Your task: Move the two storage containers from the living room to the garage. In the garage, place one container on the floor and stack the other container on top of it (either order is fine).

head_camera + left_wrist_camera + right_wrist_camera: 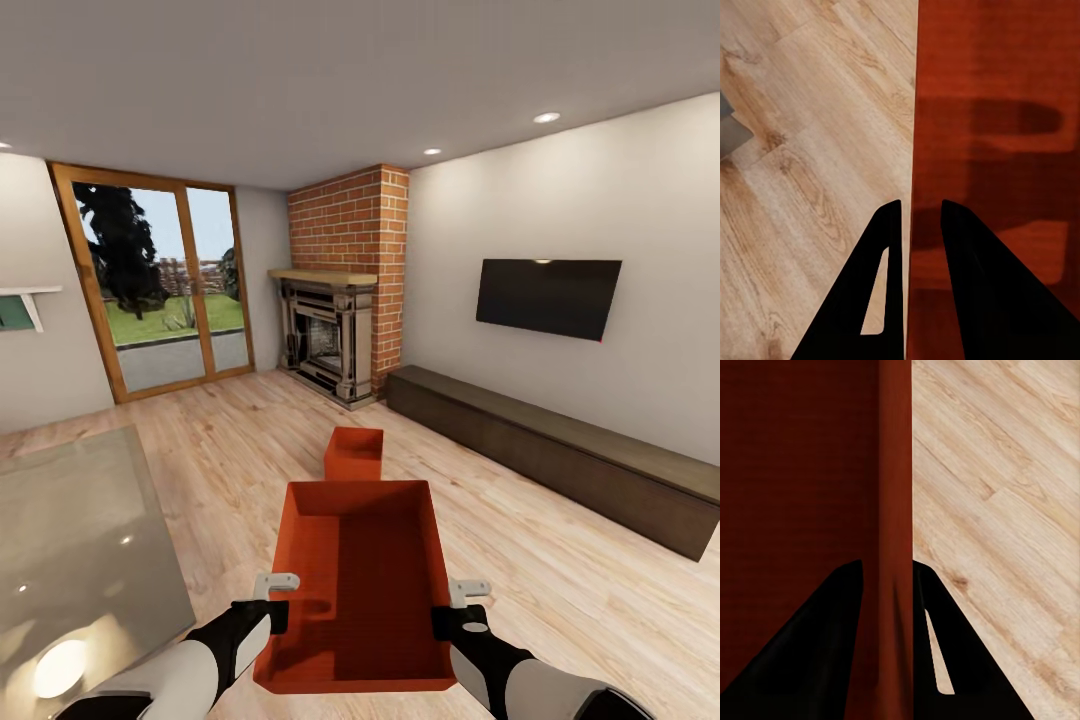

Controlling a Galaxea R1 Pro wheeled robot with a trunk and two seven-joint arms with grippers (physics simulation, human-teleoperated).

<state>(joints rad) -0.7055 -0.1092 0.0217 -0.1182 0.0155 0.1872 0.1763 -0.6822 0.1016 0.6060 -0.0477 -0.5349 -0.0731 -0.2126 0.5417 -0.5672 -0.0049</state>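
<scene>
I hold one orange-red storage container (370,570) low in front of me, lifted over the wood planks of the living room. My left gripper (272,600) is shut on its left wall and my right gripper (455,605) on its right wall. In the left wrist view the black fingers (881,285) straddle the thin wall of the container (1005,112). The right wrist view shows the same grip, fingers (832,645) on either side of the container wall (894,472). The second container (353,452) stands on the planks just beyond the held one. The garage and its floor are out of view.
A glass-topped table (80,540) stands close at my left. A long dark low cabinet (560,455) runs along the right wall under a black screen (547,295). A brick fireplace (345,300) and a glass sliding door (160,280) are at the far end.
</scene>
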